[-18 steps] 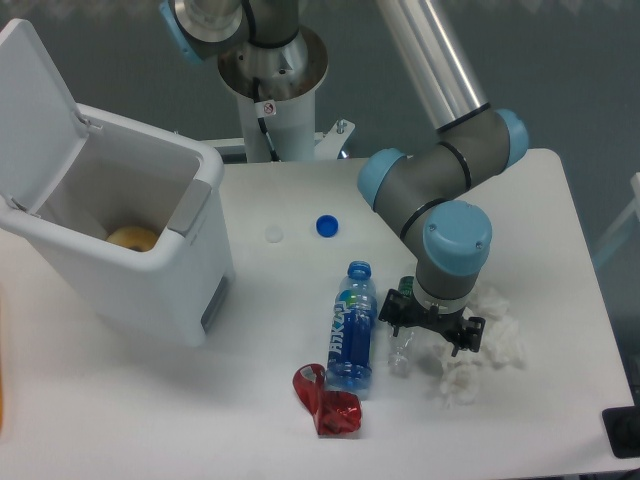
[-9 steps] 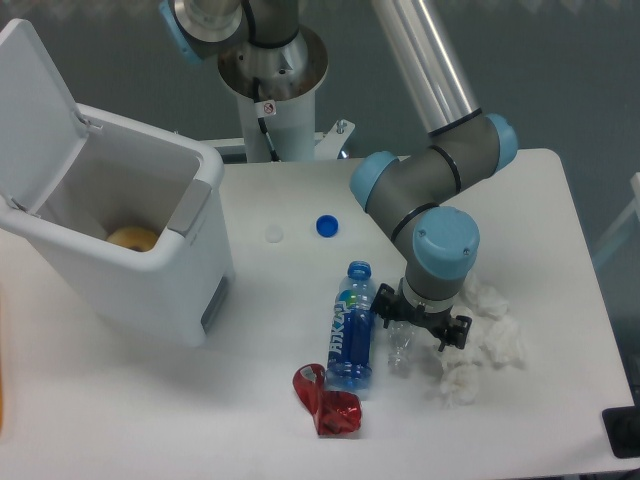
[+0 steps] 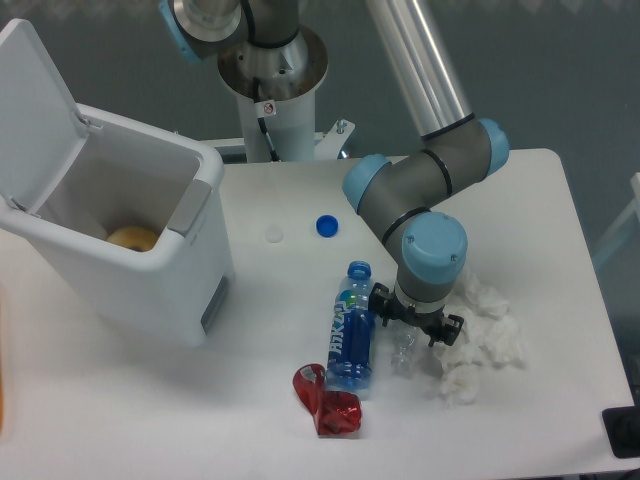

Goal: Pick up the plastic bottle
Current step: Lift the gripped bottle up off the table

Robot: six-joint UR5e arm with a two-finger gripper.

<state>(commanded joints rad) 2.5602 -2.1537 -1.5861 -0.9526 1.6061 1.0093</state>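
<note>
The plastic bottle (image 3: 402, 351) is small and clear. It lies on the white table just right of the larger blue-labelled bottle (image 3: 350, 327), and its upper part is hidden under my wrist. My gripper (image 3: 415, 324) points straight down right above it. The black fingers (image 3: 384, 316) stand spread to either side with the small bottle between them, so it is open. A red plastic scrap (image 3: 327, 401) lies in front of the blue bottle.
An open white bin (image 3: 120, 235) with a round yellowish thing inside stands at the left. A blue cap (image 3: 327, 226) and a white cap (image 3: 274, 234) lie behind the bottles. Crumpled white tissue (image 3: 480, 340) lies right of the gripper.
The arm has moved the gripper to the left, from above the tissue's edge to above the small clear bottle. The bottles and scrap have not moved.
</note>
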